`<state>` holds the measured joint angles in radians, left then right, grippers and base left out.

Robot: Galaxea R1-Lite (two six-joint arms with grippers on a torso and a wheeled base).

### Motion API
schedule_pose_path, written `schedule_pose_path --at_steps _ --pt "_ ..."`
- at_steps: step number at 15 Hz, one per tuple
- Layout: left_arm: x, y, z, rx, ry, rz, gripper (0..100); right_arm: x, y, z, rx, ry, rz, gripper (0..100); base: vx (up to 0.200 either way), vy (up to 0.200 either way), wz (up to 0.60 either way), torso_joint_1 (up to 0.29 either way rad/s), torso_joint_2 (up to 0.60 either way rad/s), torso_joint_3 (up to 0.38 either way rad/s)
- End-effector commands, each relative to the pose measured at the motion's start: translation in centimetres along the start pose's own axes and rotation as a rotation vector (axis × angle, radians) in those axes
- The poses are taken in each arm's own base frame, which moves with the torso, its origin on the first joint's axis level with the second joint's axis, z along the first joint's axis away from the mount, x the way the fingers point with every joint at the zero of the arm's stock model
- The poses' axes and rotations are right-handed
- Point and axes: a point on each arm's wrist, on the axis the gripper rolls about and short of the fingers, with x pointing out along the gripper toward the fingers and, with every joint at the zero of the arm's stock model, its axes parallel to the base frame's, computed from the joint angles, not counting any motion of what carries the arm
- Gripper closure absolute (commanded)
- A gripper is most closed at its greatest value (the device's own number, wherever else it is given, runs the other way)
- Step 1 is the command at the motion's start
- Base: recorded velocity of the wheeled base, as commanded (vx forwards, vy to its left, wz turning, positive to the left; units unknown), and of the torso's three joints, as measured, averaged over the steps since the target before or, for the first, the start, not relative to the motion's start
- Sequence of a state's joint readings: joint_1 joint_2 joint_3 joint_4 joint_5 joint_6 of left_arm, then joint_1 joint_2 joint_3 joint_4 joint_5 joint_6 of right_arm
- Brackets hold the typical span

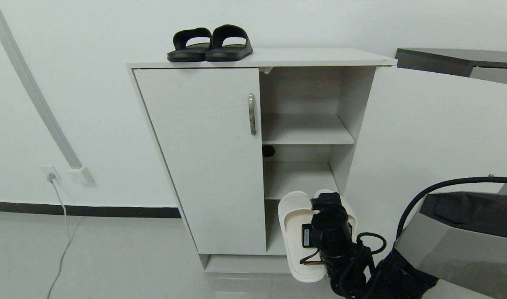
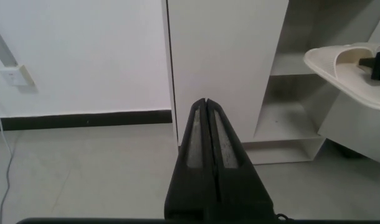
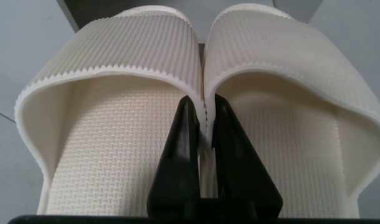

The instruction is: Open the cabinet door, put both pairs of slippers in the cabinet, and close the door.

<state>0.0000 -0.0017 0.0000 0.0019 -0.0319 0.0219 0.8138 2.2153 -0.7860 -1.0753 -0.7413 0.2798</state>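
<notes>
Pinching two white slippers (image 1: pixel 291 220) in right gripper (image 3: pixel 204 111), left gripper (image 2: pixel 205 106) pressed together, two black slippers (image 1: pixel 230 52)

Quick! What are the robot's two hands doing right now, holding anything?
Left gripper: shut, holding nothing.
Right gripper: shut on the white slippers, pinching both together by their inner edges.

Home-like hallway: white shoe cabinet (image 1: pixel 203 166), tiled floor (image 1: pixel 112 257), wall socket (image 1: pixel 49 171).

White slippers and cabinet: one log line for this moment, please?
right door: open | left door: closed | white slippers: pinched in right jaws, before lower shelves | black slippers: on cabinet top | left jaws: shut, empty
</notes>
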Motion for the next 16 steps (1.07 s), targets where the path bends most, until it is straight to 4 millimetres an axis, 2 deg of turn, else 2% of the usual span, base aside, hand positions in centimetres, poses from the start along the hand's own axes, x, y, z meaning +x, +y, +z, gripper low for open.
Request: schedule_pose_path --at_steps 1,10,16 --pt "0.0 0.0 0.0 0.001 0.001 0.0 100 0.0 0.1 0.1 0.003 -0.005 0.003 100 0.0 0.0 0.0 0.007 0.0 -0.115" --pt "0.0 0.0 0.0 -0.001 0.003 0.0 100 0.4 0.4 -1.2 -0.008 0.001 0.002 100 0.0 0.0 0.0 0.003 0.0 -0.187" --pt "0.0 0.0 0.0 0.001 0.001 0.0 100 0.9 0.8 -1.2 0.001 -0.16 0.031 100 0.0 0.0 0.0 0.002 0.0 -0.067"
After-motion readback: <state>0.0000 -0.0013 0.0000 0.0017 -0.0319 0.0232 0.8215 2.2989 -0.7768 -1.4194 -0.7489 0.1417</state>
